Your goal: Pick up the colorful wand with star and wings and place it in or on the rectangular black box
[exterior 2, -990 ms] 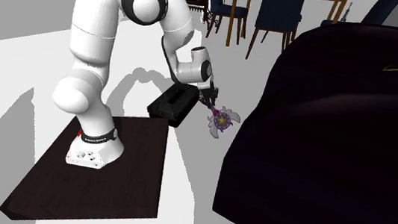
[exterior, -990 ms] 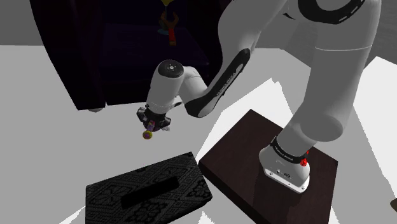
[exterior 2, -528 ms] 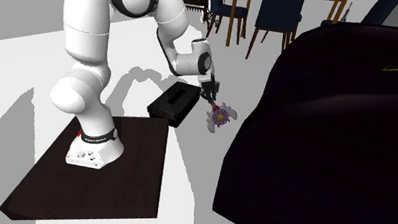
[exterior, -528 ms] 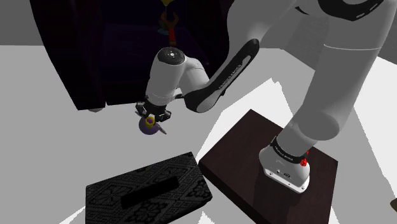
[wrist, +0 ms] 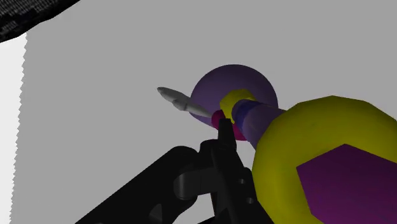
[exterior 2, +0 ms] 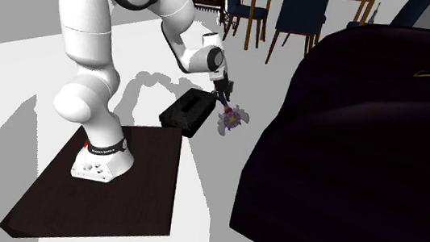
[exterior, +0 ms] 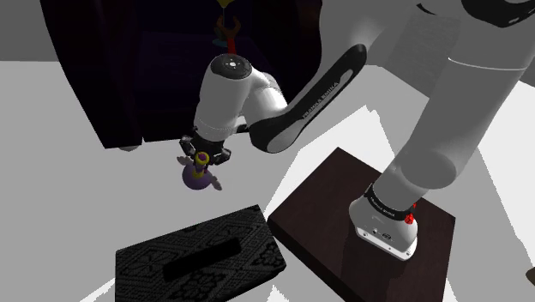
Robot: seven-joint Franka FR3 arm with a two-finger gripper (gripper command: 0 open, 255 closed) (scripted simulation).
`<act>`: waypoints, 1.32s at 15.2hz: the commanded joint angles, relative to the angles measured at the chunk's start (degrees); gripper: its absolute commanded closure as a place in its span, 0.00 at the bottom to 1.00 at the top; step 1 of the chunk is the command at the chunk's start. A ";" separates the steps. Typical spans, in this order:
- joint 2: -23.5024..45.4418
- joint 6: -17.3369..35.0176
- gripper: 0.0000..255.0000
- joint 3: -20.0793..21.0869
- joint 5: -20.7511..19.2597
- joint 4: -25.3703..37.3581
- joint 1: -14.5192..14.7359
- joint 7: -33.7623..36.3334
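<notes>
Wand [exterior: 198,177] nearer box [exterior: 201,257], tight in gripper [exterior: 203,158]

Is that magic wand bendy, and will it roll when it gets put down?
Probably stiff: the wand juts straight from the gripper without drooping. Its round purple head might roll, though the wings would likely stop it.

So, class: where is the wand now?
In the shoulder view the wand hangs from the hand, between the dark sofa and the black box.
</notes>
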 commanded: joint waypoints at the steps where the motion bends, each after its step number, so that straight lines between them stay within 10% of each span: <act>1: -1.36 -0.21 1.00 0.94 0.09 -1.32 1.47 2.58; 20: -0.89 -11.15 1.00 9.70 -4.26 1.07 20.14 31.20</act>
